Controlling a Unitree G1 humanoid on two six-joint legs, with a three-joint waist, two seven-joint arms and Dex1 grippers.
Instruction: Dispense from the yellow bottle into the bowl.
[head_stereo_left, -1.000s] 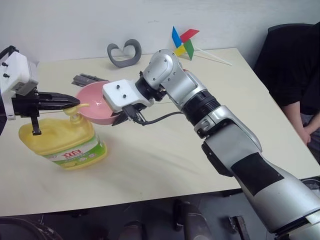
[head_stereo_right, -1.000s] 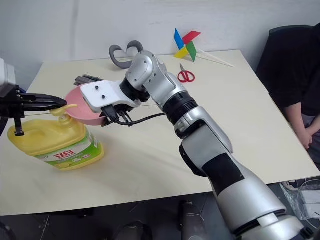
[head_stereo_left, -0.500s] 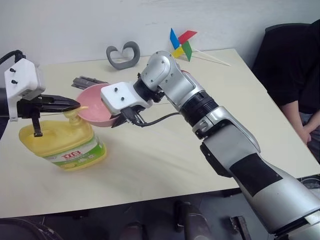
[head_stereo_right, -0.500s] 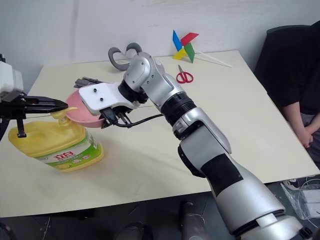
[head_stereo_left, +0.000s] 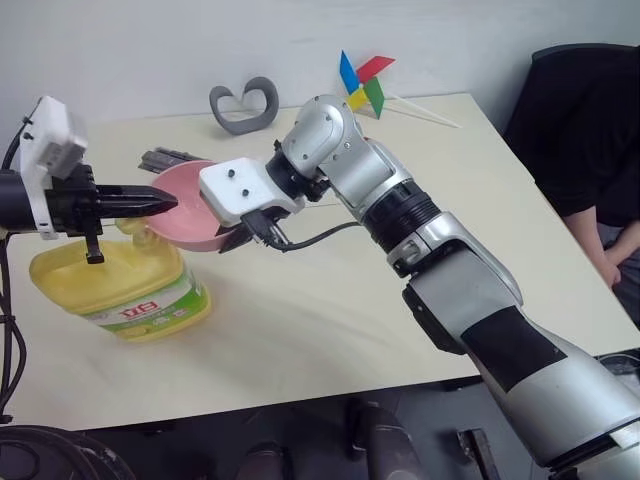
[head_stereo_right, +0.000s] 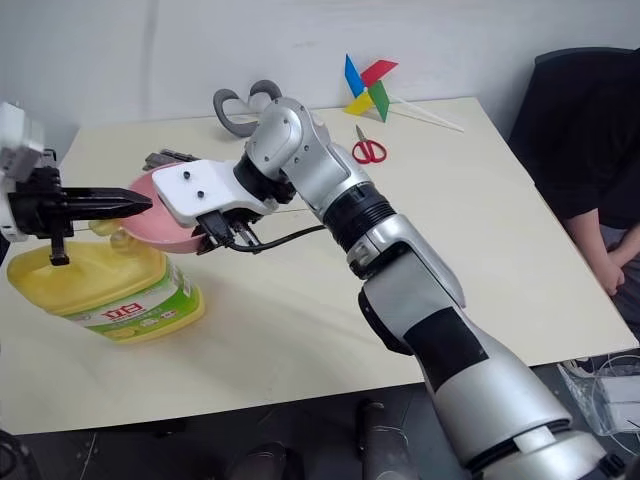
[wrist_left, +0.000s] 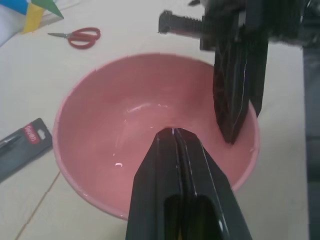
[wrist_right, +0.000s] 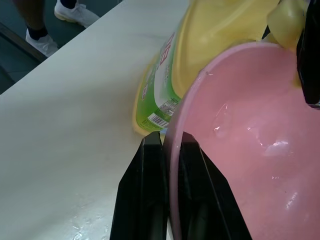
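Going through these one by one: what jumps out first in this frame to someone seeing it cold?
The right claw, shut on the rim of the pink bowl, holds it raised beside the pump of the yellow bottle at the table's left. The left claw, shut, reaches over that pump. A colourful pinwheel lies at the far edge.

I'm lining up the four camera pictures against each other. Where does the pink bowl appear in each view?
Left eye view: pink bowl left of centre, held off the table beside the yellow bottle.
Right eye view: left of centre, above the bottle.
Left wrist view: seen from above, rim around the shut left hand.
Right wrist view: right half, rim pinched by the right hand.
Shared landmark: the red scissors, also in the left wrist view.
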